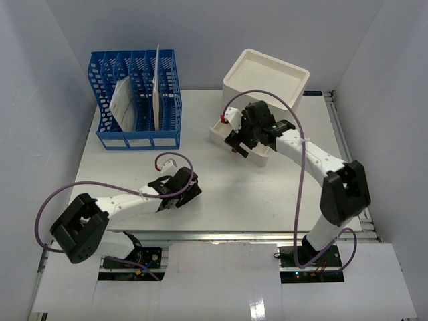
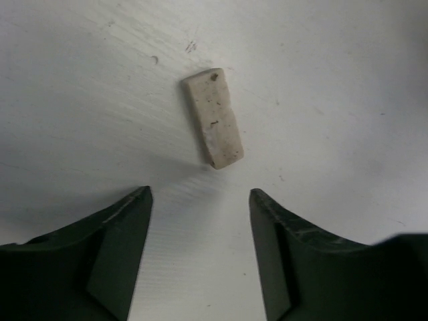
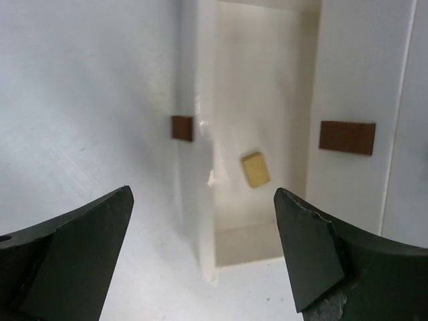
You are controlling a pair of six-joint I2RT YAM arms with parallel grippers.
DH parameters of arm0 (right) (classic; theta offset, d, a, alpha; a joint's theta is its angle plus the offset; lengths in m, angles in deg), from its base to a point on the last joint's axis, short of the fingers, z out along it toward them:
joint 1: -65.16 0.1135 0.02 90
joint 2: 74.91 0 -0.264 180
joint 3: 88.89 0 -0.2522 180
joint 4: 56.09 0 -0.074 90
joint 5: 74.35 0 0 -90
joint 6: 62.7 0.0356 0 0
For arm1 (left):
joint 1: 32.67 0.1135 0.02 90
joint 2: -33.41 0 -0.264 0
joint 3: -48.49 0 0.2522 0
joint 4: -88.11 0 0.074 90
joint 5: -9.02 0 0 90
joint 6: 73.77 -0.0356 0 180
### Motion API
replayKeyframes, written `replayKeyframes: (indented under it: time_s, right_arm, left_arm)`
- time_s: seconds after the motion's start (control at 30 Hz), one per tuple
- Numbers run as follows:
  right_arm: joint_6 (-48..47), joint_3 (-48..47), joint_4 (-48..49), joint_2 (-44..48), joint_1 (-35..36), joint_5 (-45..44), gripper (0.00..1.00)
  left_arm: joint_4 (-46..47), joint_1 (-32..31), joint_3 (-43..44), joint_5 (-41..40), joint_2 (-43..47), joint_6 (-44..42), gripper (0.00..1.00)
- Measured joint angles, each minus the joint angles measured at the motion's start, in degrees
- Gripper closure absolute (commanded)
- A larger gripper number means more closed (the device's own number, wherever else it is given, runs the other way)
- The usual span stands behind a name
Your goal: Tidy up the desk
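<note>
Dark fingers of left claw [image 2: 200, 197] closest to lens, parted fairly wide, gripping nothing. Just beyond the tips, flat on white counter [image 2: 334, 80]: beige eraser-like block [image 2: 212, 118], speckled, lying slantwise, apart from both fingers. Marks on it too faint to read as writing.

Right claw [image 3: 204, 194] also spread wide and empty, poised before pulled-out drawer [image 3: 261, 221] of white drawer box [image 1: 267, 77] at back of counter, just right of centre. Inside drawer, small yellow block [image 3: 255, 168], tilted; resting or not, cannot tell. Brown rectangular patch [image 3: 182, 128] on left drawer wall, second brown patch [image 3: 346, 137] on the right, both plain.

From overhead, counter filling the middle, left arm low near front centre, right arm reaching toward drawer. Blue slotted file rack [image 1: 137, 100] upright at far left corner, papers [image 1: 124, 100] leaning in its slots. White label strips [image 1: 138, 142] along rack front, writing too small to read.
</note>
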Motion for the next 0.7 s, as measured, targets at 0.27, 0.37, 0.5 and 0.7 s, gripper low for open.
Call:
replayKeyframes:
  time_s: [0.27, 0.37, 0.5, 0.7]
  right_arm:
    - [0.1, 12.8, 1.3, 21.7, -0.9, 16.3, 0.08]
    - [0.4, 16.9, 2.1, 24.7, -2.4, 19.6, 0.08]
    - [0.7, 22.9, 3.2, 26.5, -3.7, 22.7, 0.08]
    - [1.1, 28.7, 3.5, 29.6, -5.8, 27.0, 0.08]
  left_arm:
    - [-4.4, 3.9, 12.9, 1.3, -14.2, 0.1, 0.28]
    - [-5.4, 4.7, 15.4, 1.5, -16.5, 0.1, 0.28]
    - [-7.7, 5.0, 18.3, 1.3, -19.0, 0.0, 0.3]
    - [-12.4, 5.0, 23.3, 1.2, -23.1, -2.0, 0.47]
